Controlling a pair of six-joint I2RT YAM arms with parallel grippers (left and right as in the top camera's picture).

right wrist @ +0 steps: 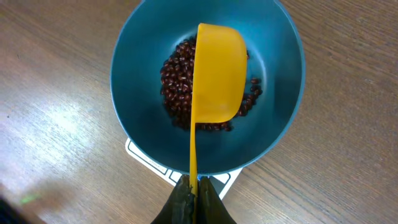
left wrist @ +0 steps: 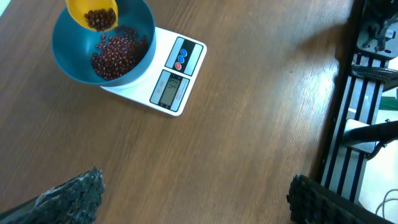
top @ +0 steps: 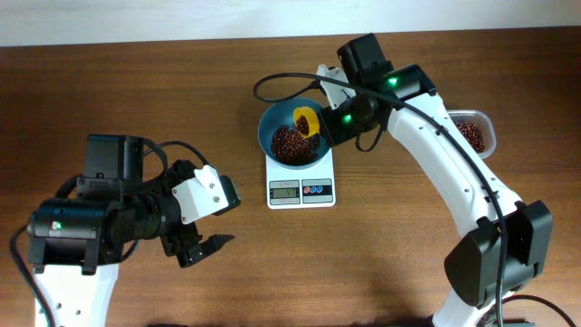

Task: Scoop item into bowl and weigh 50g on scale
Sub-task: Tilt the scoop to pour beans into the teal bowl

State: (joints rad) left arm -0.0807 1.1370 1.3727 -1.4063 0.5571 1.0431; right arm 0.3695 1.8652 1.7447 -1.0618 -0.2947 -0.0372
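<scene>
Right wrist: scoop (right wrist: pixel 217 68) held over the bowl (right wrist: pixel 283 68)

The right gripper (right wrist: pixel 194 188) is pinched tight on the yellow scoop's handle. The scoop's cup sits above the beans (right wrist: pixel 176 87) in the teal bowl, which stands on the scale (top: pixel 300 189). The left gripper (top: pixel 205 247) hangs spread wide over the surface (top: pixel 136 91), well apart.

The scoop (right wrist: pixel 214 74) reaches out ahead of the right end effector (right wrist: pixel 194 190), its handle pinched between the fingers and its cup over the bowl (right wrist: pixel 130 74). The bowl sits just below and ahead of that end effector, on the scale (top: pixel 301 191), with beans (right wrist: pixel 177 87) heaped in its bottom. A tub (top: pixel 491 136) stands on the desk (top: pixel 182 91) to that end effector's right, apart from it. The left end effector (top: pixel 204 245) hangs over the desk, well apart from the scale, which lies ahead of it.
</scene>
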